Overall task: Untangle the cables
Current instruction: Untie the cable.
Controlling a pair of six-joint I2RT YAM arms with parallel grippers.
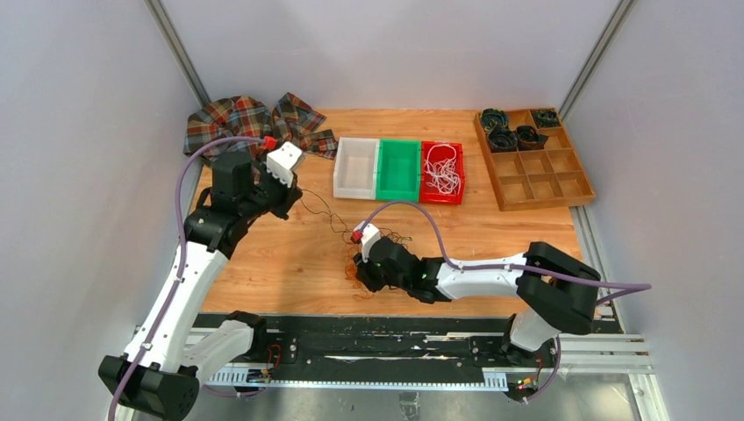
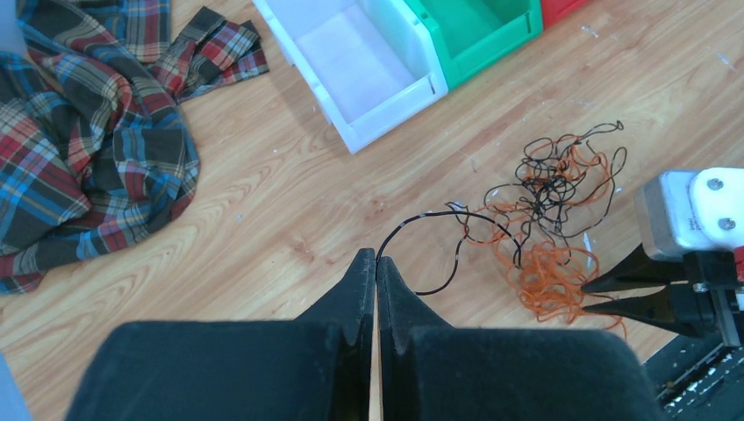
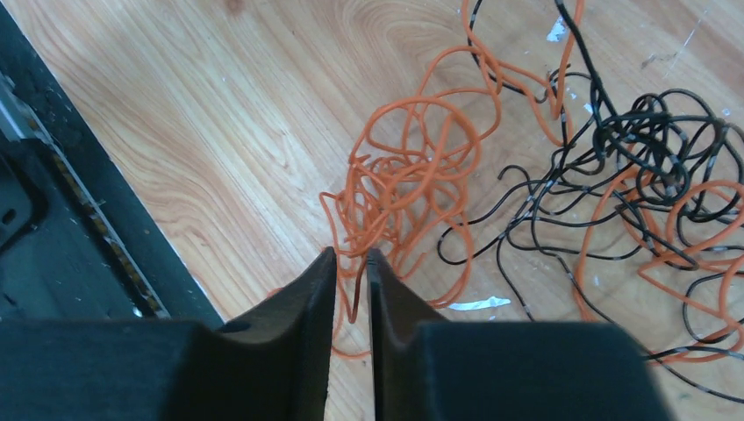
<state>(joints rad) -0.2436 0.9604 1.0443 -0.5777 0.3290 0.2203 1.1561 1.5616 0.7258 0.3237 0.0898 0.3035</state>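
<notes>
A tangle of thin orange cable [image 3: 412, 175] and black cable [image 3: 649, 140] lies on the wooden table near its front edge. My right gripper [image 3: 351, 254] is low over the orange heap's near end, its jaws a narrow gap apart with orange strands between them. In the left wrist view the same orange cable [image 2: 548, 272] and black cable [image 2: 553, 171] lie ahead, with the right gripper [image 2: 586, 296] at their right. My left gripper [image 2: 377, 254] is shut on one black strand that arcs toward the tangle. From above, the left gripper [image 1: 294, 195] is up-left of the right gripper [image 1: 360, 272].
A plaid cloth [image 1: 250, 123] lies at the back left. White bin [image 1: 355, 167], green bin [image 1: 399, 168] and red bin [image 1: 427, 191] stand in a row, white cables [image 1: 443, 171] in the red one. A wooden compartment tray [image 1: 535, 175] with dark rolls is back right.
</notes>
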